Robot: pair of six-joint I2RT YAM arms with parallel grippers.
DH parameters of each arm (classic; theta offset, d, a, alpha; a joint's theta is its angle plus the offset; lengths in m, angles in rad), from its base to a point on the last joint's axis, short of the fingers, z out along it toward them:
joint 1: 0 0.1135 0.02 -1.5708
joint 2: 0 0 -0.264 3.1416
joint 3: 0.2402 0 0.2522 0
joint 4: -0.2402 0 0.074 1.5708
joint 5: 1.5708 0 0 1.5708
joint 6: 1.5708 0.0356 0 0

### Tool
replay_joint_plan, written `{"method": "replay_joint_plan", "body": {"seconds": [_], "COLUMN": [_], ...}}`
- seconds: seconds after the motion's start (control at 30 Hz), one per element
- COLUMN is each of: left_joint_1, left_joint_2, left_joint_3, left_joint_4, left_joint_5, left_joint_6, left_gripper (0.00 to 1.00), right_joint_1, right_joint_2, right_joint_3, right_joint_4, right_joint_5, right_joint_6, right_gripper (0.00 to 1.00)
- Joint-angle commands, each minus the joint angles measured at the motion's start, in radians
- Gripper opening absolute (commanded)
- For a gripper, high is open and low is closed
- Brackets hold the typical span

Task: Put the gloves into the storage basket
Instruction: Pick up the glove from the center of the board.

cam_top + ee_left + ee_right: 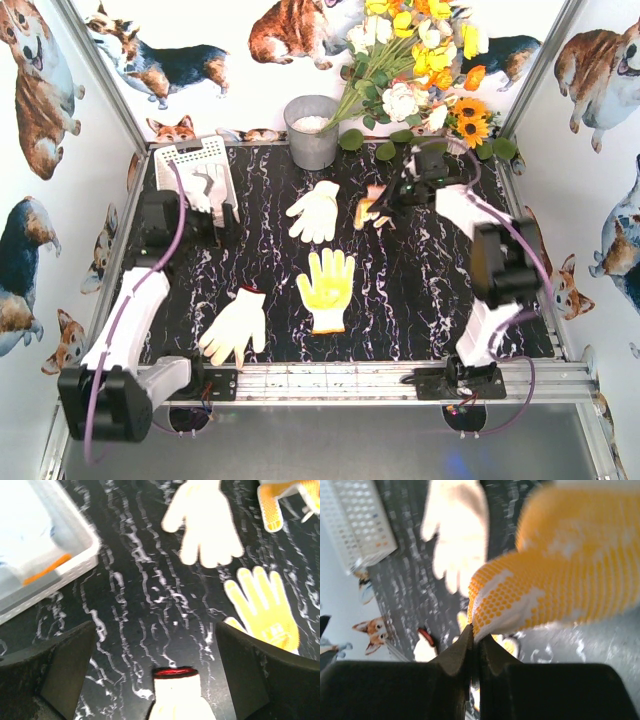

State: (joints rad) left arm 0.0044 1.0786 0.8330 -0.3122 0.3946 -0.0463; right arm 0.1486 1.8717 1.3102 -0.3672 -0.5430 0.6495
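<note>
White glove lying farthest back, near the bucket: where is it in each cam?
Top external: white glove at centre, in the far half of the table.
Left wrist: white glove at top centre.
Right wrist: white glove at top, left of centre, blurred.
Shared landmark: storage basket, upper left in all three.

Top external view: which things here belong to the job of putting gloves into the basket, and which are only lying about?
Belong to the job:
storage basket
central white glove
yellow glove
red-cuffed white glove
orange-dotted glove, pinched in the shut right gripper

Only lying about:
grey bucket
flowers
</note>
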Motion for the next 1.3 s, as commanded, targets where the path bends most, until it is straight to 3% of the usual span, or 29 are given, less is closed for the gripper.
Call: {"method": "replay_joint_plan", "body": {"seconds": [0.0,0.3,0.5,0.8,1.07,1.27], "left_joint_1": [-0.118,-0.357,-0.543,-0.787,-0.839,-0.839], "left_joint_2": [-0.11,-0.236,-0.136,0.077,0.245,0.334], "left_joint_3": [-0.058,-0.174,-0.15,-0.095,-0.035,0.042], "left_joint_4": [0.126,0.389,0.522,0.803,1.058,1.08], "left_joint_5": [-0.005,-0.04,0.003,-0.096,-0.122,-0.071], "left_joint_6": [0.032,-0.124,-0.154,-0.195,-0.261,-0.259], "left_gripper": [1.0,1.0,1.0,1.0,1.0,1.0], "right_joint_1": [0.013,0.076,0.12,0.155,0.16,0.161], "right_joint_2": [-0.237,-0.587,-0.702,-0.798,-0.808,-0.812], "right_joint_3": [-0.012,-0.016,-0.002,0.019,0.067,0.066], "right_joint_4": [-0.092,-0.181,-0.119,0.016,0.041,0.083], "right_joint_5": [-0.083,-0.118,-0.153,-0.195,-0.269,-0.34], "right_joint_6": [-0.045,0.034,0.127,0.223,0.234,0.253], "right_gripper": [0.0,0.0,0.0,0.0,0.0,0.0]}}
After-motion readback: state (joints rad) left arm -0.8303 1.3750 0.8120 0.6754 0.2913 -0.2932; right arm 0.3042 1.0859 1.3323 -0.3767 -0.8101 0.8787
